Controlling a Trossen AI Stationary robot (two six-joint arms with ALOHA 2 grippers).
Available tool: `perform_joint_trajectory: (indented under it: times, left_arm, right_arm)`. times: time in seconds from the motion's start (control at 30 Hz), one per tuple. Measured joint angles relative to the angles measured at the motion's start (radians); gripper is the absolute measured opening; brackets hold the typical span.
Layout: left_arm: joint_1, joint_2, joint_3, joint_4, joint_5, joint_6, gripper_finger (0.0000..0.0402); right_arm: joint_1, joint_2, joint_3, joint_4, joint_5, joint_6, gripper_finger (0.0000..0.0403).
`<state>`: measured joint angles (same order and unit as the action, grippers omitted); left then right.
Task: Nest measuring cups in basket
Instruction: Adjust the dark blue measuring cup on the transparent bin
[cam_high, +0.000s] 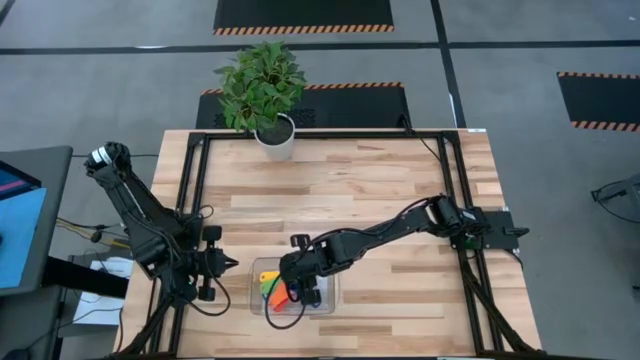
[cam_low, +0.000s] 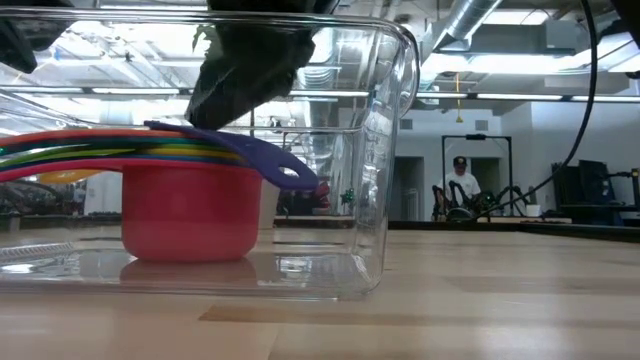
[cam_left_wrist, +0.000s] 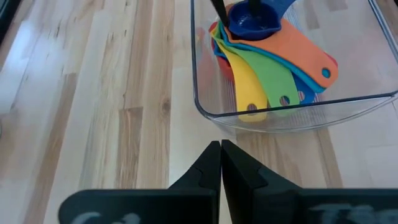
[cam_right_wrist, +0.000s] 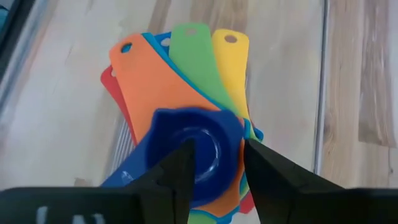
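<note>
The clear basket stands near the table's front edge. Inside it the measuring cups sit nested in the red cup, their orange, green, yellow and blue handles fanned out. The dark blue cup lies on top of the stack. My right gripper is open and reaches down into the basket over that cup. One of its fingers is inside the cup's bowl and the other outside its wall. My left gripper is shut, holds nothing, and hovers just left of the basket. My right gripper comes slanting down from the table's right, with one finger in the dark blue cup's bowl and the other outside the rim. The gap is wider than the wall. Whether either finger touches it, I cannot tell. The cup rests on the stack.
A white pot with a green plant stands at the table's far edge. A black frame runs along the table's sides. Bare wood lies between the pot and the basket. In the low view a person sits far behind the table.
</note>
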<state>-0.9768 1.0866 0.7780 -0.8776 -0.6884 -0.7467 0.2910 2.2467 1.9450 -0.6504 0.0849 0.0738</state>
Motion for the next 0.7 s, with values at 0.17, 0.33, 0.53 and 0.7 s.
perform_joint_trajectory:
  times: [0.17,0.33,0.53,0.7]
  left_arm:
    - [0.000,0.000,0.000,0.000,0.000,0.000,0.0000]
    - [0.000,0.000,0.000,0.000,0.000,0.001,0.0000]
    - [0.000,0.000,0.000,0.000,0.000,0.001,0.0000]
    - [0.000,0.000,0.000,0.000,0.000,0.001,0.0000]
  right_arm:
    - [0.000,0.000,0.000,-0.004,-0.002,0.001,0.0142]
    - [0.002,0.000,0.000,-0.004,-0.004,0.005,0.0118]
    - [0.006,0.000,0.000,-0.007,-0.005,0.016,0.0098]
    - [0.006,0.000,0.000,-0.008,-0.006,0.024,0.0084]
